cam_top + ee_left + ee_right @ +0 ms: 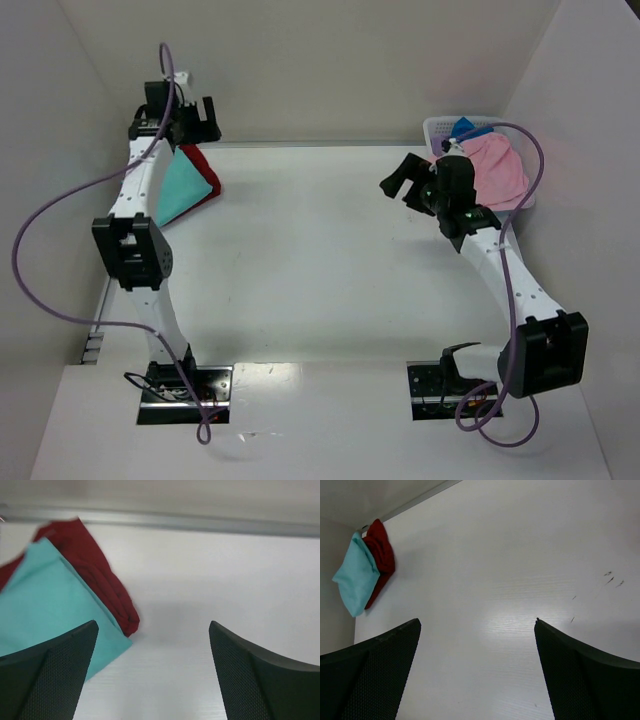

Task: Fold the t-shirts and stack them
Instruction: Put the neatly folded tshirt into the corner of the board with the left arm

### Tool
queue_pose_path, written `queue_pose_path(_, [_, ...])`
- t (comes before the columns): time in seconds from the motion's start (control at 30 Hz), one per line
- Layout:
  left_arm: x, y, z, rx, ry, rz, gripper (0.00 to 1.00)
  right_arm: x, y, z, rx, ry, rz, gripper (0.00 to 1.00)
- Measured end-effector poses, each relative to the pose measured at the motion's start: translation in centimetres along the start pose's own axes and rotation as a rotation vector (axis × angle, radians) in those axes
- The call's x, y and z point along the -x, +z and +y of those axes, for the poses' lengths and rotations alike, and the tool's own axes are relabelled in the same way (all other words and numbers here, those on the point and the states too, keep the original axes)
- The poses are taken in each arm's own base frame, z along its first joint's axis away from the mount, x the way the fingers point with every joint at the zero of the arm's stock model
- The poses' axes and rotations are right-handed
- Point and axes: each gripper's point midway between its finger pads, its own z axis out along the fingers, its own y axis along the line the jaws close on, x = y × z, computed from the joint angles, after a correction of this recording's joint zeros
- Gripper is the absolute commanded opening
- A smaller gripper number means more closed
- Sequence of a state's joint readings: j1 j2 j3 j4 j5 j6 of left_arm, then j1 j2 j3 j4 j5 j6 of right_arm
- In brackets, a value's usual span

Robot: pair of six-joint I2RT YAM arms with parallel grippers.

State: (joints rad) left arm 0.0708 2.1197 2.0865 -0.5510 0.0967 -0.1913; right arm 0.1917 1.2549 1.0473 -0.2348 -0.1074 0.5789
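From overhead I see the left gripper (196, 120) at the far left of the table (320, 260), close to the back wall. Its jaws are spread wide with nothing between them, and the left wrist view shows mostly bare tabletop between the two black fingers (55, 675). Just beside it lies the teal t-shirt (178, 192), folded flat and stacked on the dark red t-shirt (205, 168), whose edge shows along the teal one's far and right sides.

The right gripper (402, 180) hangs over the right half of the table, pointing left, and it too is open and empty. Through its wrist camera the folded pair sits far off in the corner.

Behind the right arm, in the far right corner, the white plastic basket (440, 128) holds a crumpled pink t-shirt (497, 170) that spills over its rim. A bit of blue fabric (470, 127) shows at the back — too little for me to tell its shape.
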Motion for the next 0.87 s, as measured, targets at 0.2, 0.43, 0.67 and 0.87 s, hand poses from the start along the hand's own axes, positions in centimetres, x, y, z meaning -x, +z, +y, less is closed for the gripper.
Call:
queue_pose_path(0.2, [7.1,-13.2,-1.4,0.031,0.036,-0.276,1.0,0.6,1.3,-0.3,-0.023,-0.047,0.004,1.0])
queue_pose_path(0.43, [2.0,-17.5,3.7,0.155,-0.055,-0.281,1.0,-0.3,3.6,-1.6,-0.059,-0.09,0.052,1.0])
queue_pose_path(0.67, [-7.1,-15.4,6.0,0.201,-0.134,-0.112,1.0,-1.2,4.6,-2.5,-0.075,-0.126,0.085,1.0])
queue_pose_path(0.87, [-8.2,-15.2,4.9,0.152,-0.154,-0.108,1.0,-1.2,4.6,-2.4,-0.068,-0.149,0.087,1.0])
